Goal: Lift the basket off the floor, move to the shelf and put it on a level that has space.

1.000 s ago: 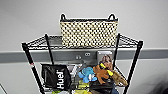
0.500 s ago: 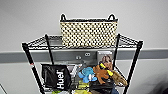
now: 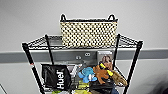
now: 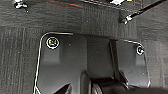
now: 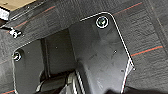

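The cream woven basket [image 3: 88,33] with a dark rim and two small black loop handles stands upright on the top level [image 3: 125,41] of the black wire shelf [image 3: 31,62], against the pale wall. Nothing touches the basket. Both wrist views look down on the dark carpet floor [image 4: 20,50] [image 5: 150,30] past the robot's own dark plates. A small foot of the shelf [image 4: 127,18] shows in the left wrist view.
The tier below holds a black Huel bag [image 3: 56,76], a blue soft toy [image 3: 87,74], a brown soft toy [image 3: 105,73] and a box [image 3: 105,58]. A pale tan box stands on the shelf's lowest level. A grey band runs along the wall behind the shelf.
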You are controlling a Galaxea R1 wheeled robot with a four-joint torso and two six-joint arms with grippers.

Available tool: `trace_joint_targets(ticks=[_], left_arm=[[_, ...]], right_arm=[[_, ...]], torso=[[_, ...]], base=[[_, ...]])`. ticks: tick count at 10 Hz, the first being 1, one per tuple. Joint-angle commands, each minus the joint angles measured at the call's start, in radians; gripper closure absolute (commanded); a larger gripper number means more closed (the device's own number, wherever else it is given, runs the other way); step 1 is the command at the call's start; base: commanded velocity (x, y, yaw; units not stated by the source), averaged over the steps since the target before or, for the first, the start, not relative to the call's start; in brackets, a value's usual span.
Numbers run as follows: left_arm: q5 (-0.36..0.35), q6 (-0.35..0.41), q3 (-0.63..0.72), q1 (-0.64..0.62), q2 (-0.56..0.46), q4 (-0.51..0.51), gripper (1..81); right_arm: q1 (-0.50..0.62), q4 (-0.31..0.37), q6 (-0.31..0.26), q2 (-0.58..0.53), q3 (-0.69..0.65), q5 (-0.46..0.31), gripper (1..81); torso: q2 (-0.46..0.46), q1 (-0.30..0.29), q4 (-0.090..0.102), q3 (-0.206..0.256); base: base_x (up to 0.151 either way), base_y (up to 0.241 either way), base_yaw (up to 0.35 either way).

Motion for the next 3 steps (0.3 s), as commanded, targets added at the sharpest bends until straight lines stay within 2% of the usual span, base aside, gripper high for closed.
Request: trace_joint_targets(ticks=[1,3], left_arm=[[0.053,0.004,-0.106,-0.046,0.074,0.049,1.0],[0.052,0.003,-0.11,-0.036,0.078,0.048,1.0]], right_arm=[[0.037,-0.008,-0.001,0.01,-0.007,-0.027,1.0],[0.037,-0.013,-0.004,0.009,-0.007,-0.026,1.0]], torso=[[0.0,0.0,0.0,0.0],[0.0,0.0,0.0,0.0]], base=[[0.0,0.0,0.0],[0.0,0.0,0.0]])
